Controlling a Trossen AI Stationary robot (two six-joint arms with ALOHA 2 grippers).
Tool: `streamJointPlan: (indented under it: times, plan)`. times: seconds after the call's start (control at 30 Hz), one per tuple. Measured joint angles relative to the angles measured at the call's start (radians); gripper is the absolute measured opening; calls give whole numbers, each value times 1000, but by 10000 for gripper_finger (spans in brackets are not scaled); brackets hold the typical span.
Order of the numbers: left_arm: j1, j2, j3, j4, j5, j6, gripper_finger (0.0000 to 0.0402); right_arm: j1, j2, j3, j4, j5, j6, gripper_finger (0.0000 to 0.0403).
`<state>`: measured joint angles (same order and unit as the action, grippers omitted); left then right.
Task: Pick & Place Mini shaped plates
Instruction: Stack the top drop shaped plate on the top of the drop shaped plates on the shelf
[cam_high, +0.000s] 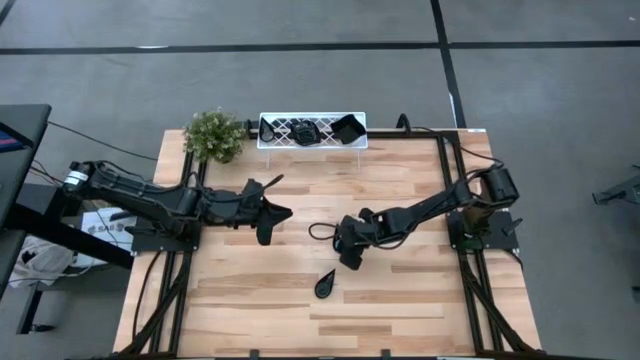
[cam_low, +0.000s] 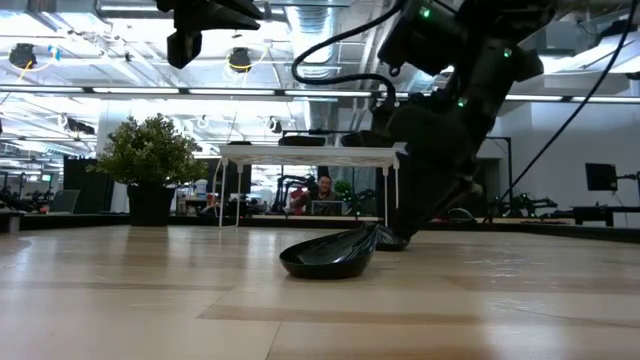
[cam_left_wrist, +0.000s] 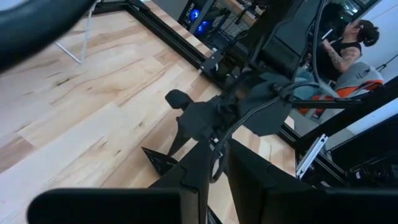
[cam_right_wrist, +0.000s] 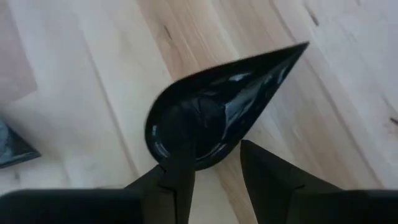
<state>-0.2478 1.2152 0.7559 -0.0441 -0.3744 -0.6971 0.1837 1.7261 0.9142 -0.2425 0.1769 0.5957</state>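
A glossy black teardrop plate (cam_high: 326, 283) is lying on the wooden table (cam_high: 400, 310), toward its front edge. Just behind it, the right gripper (cam_high: 349, 262) is hovering low, fingers spread, gripping nothing. The left gripper (cam_high: 268, 214) is waiting mid-table, empty; I cannot tell how far open or closed it is. Farthest back, 3 more black plates (cam_high: 347, 128) are sitting in the white tray (cam_high: 270, 142).

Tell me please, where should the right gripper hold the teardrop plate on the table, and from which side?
Probably the thin raised rim of the teardrop plate at its round end, coming from above. The plate lies flat and shallow on the table, so only the rim offers an edge. In the right wrist view, the right gripper is open, one finger already over the bowl.
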Motion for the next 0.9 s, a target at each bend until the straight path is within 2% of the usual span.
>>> streamJointPlan:
  times: [0.37,0.5,0.7,0.9]
  plan:
    - [0,0,0,0,0,0,53,-17,14,0,-3,4,16,117]
    - [0,0,0,0,0,0,53,-33,14,0,-3,4,27,88]
    - [1,0,0,0,0,0,53,-55,14,1,1,-20,35,9]
    - [1,0,0,0,0,0,53,-58,14,1,0,-22,74,6]
